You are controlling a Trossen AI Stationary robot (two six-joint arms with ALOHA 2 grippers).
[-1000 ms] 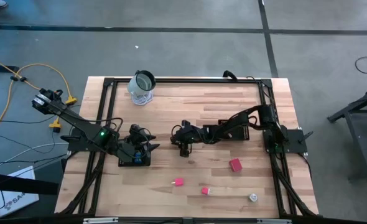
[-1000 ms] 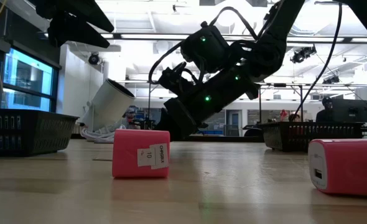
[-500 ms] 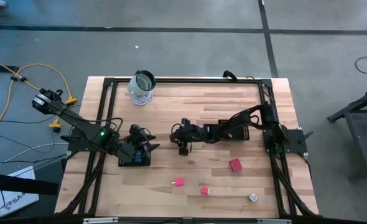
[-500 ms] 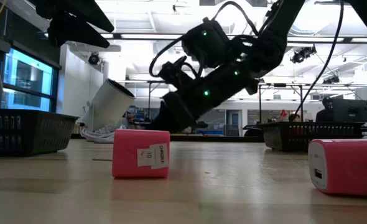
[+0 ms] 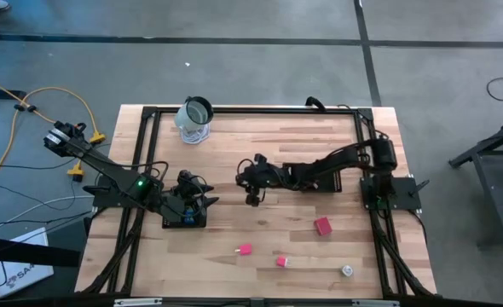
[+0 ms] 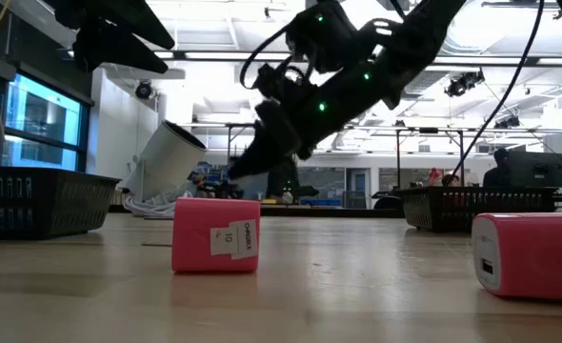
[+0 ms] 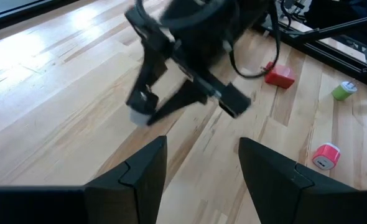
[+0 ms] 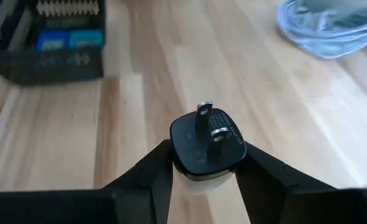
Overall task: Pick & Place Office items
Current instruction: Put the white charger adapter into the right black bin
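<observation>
My right gripper (image 5: 252, 197) hangs over the middle of the table, shut on a dark cube with two metal prongs on its black face and a whitish body (image 8: 207, 146). The left gripper (image 7: 202, 163) is open and holds nothing; it stays above a black mesh tray (image 5: 183, 219) at the table's left. On the near part of the table lie a red block (image 5: 322, 226), a pink block (image 5: 245, 250), a pink and white piece (image 5: 281, 261) and a whitish round piece (image 5: 347, 270). My right gripper pinches the dark cube by two opposite sides (image 8: 178, 157) between its two fingers. The fingers come slanting down from the table's right side. The pronged face points toward the wrist, and the cube is lifted clear of the table.
A white cylinder-shaped container (image 5: 195, 119) lies at the far left of the table. A second black mesh tray (image 5: 321, 181) sits under my right arm. Black frame rails run along the table's edges. Bare wood lies between the two arms.
My right gripper has risen from near the table top with the dark cube, which now hangs clear of the wood. Its fingers have stayed shut on the cube.
</observation>
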